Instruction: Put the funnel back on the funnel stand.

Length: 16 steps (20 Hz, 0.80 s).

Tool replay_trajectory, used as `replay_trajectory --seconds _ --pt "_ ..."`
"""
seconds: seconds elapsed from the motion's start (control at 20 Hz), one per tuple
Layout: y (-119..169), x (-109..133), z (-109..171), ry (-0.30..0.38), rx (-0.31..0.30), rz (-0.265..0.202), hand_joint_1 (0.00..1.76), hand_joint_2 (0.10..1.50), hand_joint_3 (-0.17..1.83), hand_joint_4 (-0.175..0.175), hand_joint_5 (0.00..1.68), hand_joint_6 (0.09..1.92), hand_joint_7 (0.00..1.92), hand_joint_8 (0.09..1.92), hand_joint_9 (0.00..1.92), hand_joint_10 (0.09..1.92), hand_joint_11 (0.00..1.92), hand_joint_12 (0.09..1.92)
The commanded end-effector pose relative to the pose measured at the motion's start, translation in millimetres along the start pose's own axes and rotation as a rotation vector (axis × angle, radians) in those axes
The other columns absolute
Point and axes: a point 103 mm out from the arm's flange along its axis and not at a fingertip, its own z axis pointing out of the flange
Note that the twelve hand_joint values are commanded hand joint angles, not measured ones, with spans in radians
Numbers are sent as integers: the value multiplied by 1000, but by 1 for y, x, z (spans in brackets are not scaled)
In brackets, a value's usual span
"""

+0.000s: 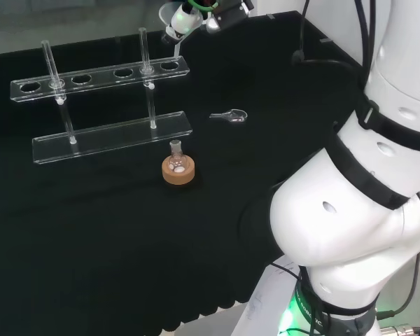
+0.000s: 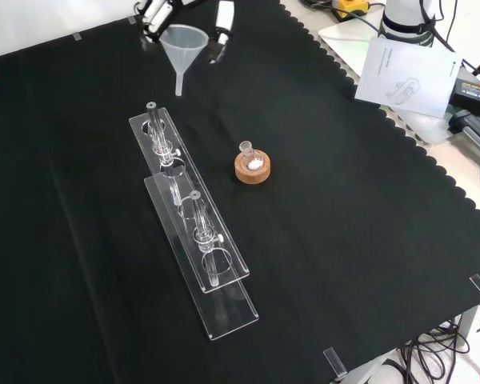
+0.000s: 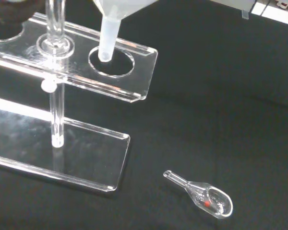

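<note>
The hand [image 1: 220,12] hangs above the right end of the clear acrylic funnel stand [image 1: 101,78] in the head view, shut on a translucent white funnel [image 1: 180,19]. Black and white fingers [image 2: 222,18] flank the funnel's cone [image 2: 184,38] in the front view. The funnel is upright, with its stem [image 3: 108,38] pointing down beyond the end of the stand's upper shelf; the stem's tip is clear of the stand and well away from the end hole. The stand [image 2: 188,216] has several holes, two upright rods and a lower base plate.
A small round flask [image 1: 176,159] with white contents sits on a cork ring [image 2: 252,168] in front of the stand. A small glass scoop [image 3: 206,195] lies on the black cloth to the stand's right in the head view. Papers and devices [image 2: 408,68] lie beyond the cloth's scalloped edge.
</note>
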Motion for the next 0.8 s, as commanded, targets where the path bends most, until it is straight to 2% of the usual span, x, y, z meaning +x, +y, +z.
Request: replay_trajectory --seconds 0.05,0.3,0.8 --pt "36 -6 6 2 42 -25 821 801 513 -27 687 597 693 706 1150 478 645 1188" --pt "54 -9 18 17 9 -48 821 801 514 -28 689 600 692 707 1147 481 643 1191" --pt "77 -2 33 0 62 -42 822 799 516 -30 699 603 695 709 1143 488 645 1194"
